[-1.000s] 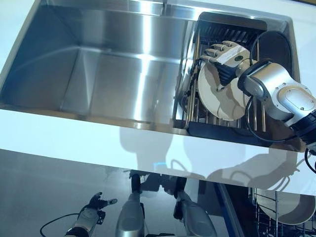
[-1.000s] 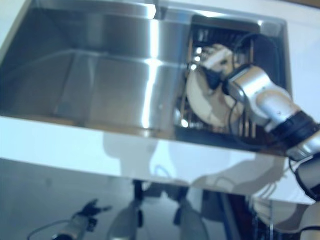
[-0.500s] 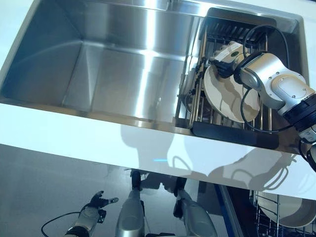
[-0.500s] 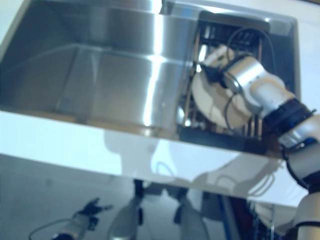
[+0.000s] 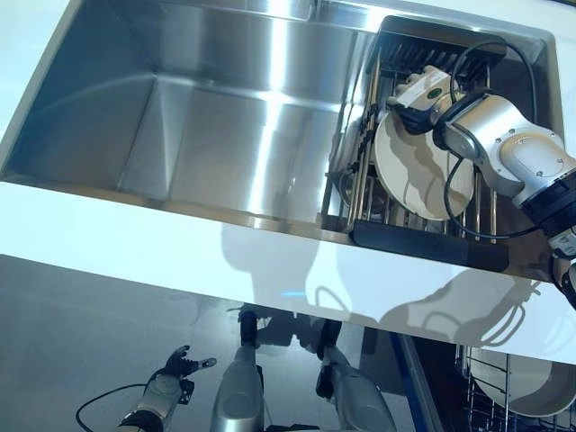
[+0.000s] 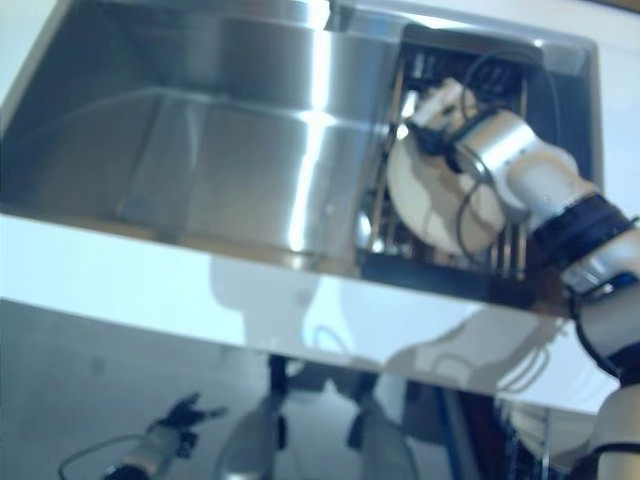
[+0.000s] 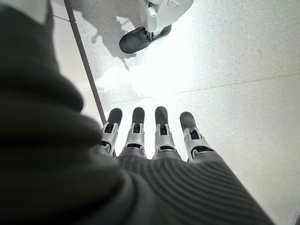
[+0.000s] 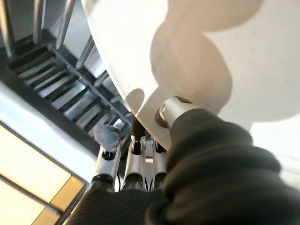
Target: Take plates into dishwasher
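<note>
While the right arm reaches across the sink [image 5: 180, 135], the right hand [image 5: 416, 93] sits at the top rim of the cream plate [image 5: 414, 175], which stands upright in the dark dish rack [image 5: 423, 243] just below the hand. From the right wrist, the thumb lies on the plate's pale face and the fingers curl behind its rim, pinching it. From the left wrist, the left hand [image 7: 150, 136] hangs over the floor, fingers straight.
</note>
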Controlling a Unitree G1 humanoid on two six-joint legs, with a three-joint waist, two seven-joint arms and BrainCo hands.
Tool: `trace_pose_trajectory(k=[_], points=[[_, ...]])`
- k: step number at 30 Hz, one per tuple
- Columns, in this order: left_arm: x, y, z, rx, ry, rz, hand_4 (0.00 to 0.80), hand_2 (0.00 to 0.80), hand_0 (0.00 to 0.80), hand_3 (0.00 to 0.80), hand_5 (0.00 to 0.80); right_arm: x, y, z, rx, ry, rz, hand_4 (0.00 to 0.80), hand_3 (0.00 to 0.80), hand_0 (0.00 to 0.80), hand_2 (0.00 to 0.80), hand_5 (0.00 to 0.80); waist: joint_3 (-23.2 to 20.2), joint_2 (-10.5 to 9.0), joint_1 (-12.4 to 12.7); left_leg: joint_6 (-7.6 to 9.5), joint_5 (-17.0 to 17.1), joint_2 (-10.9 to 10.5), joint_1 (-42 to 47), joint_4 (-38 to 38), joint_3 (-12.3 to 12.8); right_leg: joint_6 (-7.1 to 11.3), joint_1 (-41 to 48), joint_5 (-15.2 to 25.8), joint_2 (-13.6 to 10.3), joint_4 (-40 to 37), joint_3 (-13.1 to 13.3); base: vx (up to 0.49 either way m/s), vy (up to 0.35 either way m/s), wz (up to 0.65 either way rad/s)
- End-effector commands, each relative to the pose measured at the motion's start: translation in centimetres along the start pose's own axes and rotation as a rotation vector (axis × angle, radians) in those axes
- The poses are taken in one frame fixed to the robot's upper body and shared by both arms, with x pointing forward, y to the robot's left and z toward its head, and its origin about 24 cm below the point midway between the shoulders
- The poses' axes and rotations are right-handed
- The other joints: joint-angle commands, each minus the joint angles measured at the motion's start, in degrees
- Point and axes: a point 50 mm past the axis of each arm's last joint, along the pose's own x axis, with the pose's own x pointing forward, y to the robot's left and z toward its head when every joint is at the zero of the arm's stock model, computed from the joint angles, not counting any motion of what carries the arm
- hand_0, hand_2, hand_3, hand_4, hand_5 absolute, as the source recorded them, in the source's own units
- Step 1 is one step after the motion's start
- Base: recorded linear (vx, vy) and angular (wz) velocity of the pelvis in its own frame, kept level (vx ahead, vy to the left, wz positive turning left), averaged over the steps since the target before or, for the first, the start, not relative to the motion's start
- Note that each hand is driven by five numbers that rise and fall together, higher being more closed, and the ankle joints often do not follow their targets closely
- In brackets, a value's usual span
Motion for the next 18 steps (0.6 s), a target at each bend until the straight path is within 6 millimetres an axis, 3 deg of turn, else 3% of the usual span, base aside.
trace_pose_trajectory(k=[1,18], points=[[-0.1,0.2,-0.4,0.052,-0.003,-0.001,0.0,0.0,0.0,0.0,0.0,-0.9,-4.3,-3.2,-0.156,0.093,-0.156,0.8,0.8,0.8,0.8,0.8,-1.6,-2.5,0.2,0.36,-1.3,-1.8,-0.9,-0.2,2.3,5.37,2.8,-3.4,-1.6,0.0,-0.6,0.0,0.0,0.0],[-0.1,0.0,-1.0,0.038,0.014,-0.002,0.0,0.0,0.0,0.0,0.0,-2.4,-4.1,-6.1,0.063,0.157,-0.321,0.8,0.8,0.8,0.8,0.8,-5.7,-3.94,-1.2,0.84,-2.9,-1.7,2.3,-0.2,2.5,5.43,5.3,-4.2,-1.2,-0.1,0.7,0.0,0.0,0.0]])
